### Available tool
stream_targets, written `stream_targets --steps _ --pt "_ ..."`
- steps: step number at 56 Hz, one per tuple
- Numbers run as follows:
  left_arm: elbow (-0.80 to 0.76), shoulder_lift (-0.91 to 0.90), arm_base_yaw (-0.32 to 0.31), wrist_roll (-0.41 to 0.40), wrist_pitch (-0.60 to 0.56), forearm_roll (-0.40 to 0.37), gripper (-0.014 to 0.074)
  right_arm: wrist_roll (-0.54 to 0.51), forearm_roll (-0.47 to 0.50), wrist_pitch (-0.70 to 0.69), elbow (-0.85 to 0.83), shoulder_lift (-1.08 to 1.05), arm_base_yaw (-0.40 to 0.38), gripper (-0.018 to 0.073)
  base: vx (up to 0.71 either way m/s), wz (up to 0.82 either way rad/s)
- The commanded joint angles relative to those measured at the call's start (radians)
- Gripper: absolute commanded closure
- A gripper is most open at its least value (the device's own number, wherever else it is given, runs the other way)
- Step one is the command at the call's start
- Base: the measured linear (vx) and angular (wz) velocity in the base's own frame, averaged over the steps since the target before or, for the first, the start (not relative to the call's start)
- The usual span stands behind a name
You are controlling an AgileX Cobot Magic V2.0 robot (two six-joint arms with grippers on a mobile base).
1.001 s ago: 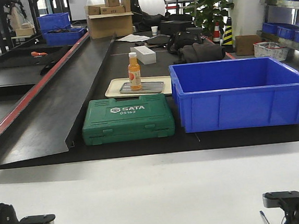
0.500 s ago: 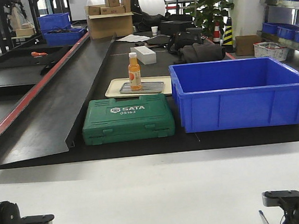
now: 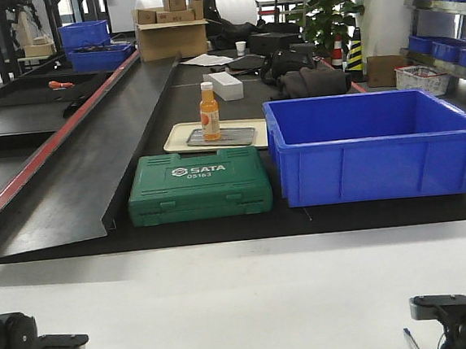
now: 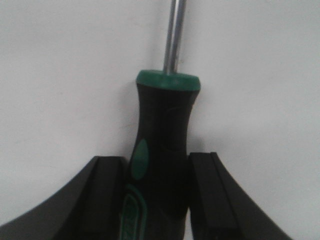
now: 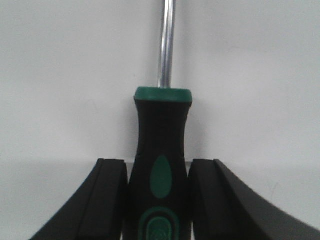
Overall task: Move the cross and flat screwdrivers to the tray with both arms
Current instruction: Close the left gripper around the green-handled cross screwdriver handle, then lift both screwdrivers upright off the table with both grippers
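A screwdriver point(image 4: 162, 140) with a black and green handle lies between the fingers of my left gripper point(image 4: 157, 162), which is shut on the handle. Its steel shaft point(image 4: 175, 35) points away over the white table. My right gripper point(image 5: 159, 167) is shut the same way on a second screwdriver point(image 5: 161, 135). Both tips are out of view, so I cannot tell cross from flat. In the front view both grippers sit low at the near edge, left gripper point(image 3: 60, 346) and right gripper point(image 3: 434, 307), each with a shaft poking out. The grey metal tray point(image 3: 234, 137) lies far ahead.
The metal tray rests on a cream plastic tray point(image 3: 177, 135) with an orange bottle point(image 3: 209, 111) standing on it. In front of them lie a green SATA tool case point(image 3: 199, 186) and a deep blue crate point(image 3: 369, 142). A black sloping ramp point(image 3: 78, 172) runs along the left.
My left gripper has sunk slightly and its screwdriver shaft has shifted a little sideways. The right gripper and its screwdriver have hardly moved.
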Motion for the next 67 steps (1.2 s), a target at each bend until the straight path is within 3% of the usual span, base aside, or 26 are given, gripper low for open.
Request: stream_targets --steps 1,13,29,53,61,67 --pt "0.019 -0.036 0.006 -0.005 -0.001 0.046 0.0598 -0.001 0.008 -0.001 -0.022 -0.104 0.000 0.0567 0.00 0.00" --pt "0.019 -0.236 0.006 0.001 -0.032 0.038 0.0597 -0.002 0.048 0.000 -0.022 -0.308 0.000 0.0567 0.00 0.00" --pt "0.038 -0.638 0.006 0.001 -0.076 0.031 0.0596 -0.067 0.121 -0.004 -0.022 -0.703 0.000 0.0567 0.00 0.00" --pt "0.279 -1.279 0.007 -0.001 -0.273 0.011 0.0596 -0.093 0.137 0.016 -0.019 -1.095 0.000 0.0567 0.00 0.00" --pt "0.312 -1.383 0.007 -0.001 -0.302 0.012 0.0596 -0.096 0.146 -0.013 0.009 -1.156 0.000 0.0567 0.00 0.00" --pt "0.313 -1.395 0.007 -0.001 -0.288 0.012 0.0596 -0.119 0.182 -0.113 0.131 -1.228 0.000 0.0567 0.00 0.00"
